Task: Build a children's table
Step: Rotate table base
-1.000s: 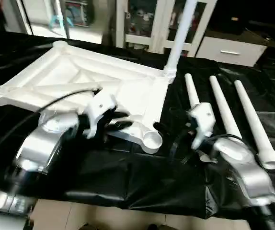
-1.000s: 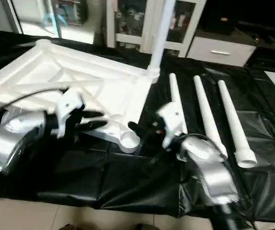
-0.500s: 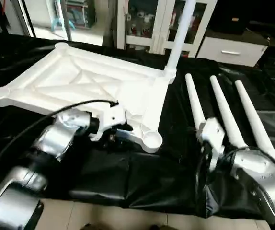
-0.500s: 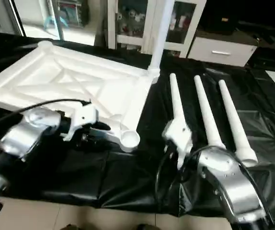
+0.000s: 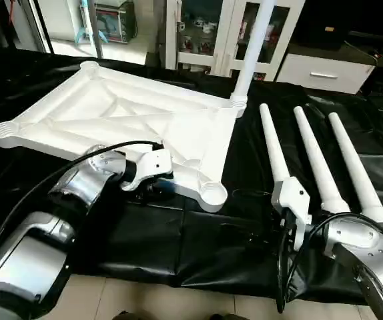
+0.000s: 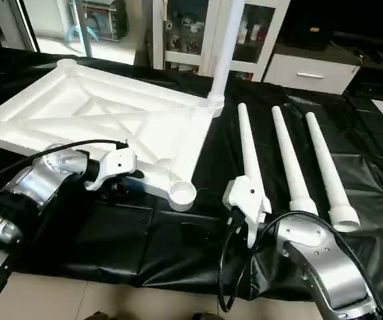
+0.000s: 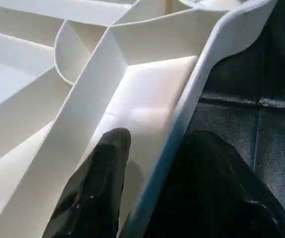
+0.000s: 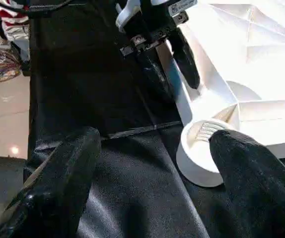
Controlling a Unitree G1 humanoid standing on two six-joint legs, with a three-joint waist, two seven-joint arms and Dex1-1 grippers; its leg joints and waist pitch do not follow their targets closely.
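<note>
No text could be read; a small white label (image 8: 182, 6) on the left gripper (image 8: 175, 67) stayed illegible.

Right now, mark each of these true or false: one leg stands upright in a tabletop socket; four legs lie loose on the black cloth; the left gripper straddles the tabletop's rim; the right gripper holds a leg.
1. One leg stands upright in a corner socket of the tabletop. True.
2. Four loose legs lie on the black cloth. False: three loose legs lie there.
3. The left gripper straddles the tabletop's rim. True.
4. The right gripper holds a leg. False: it is open and empty.
</note>
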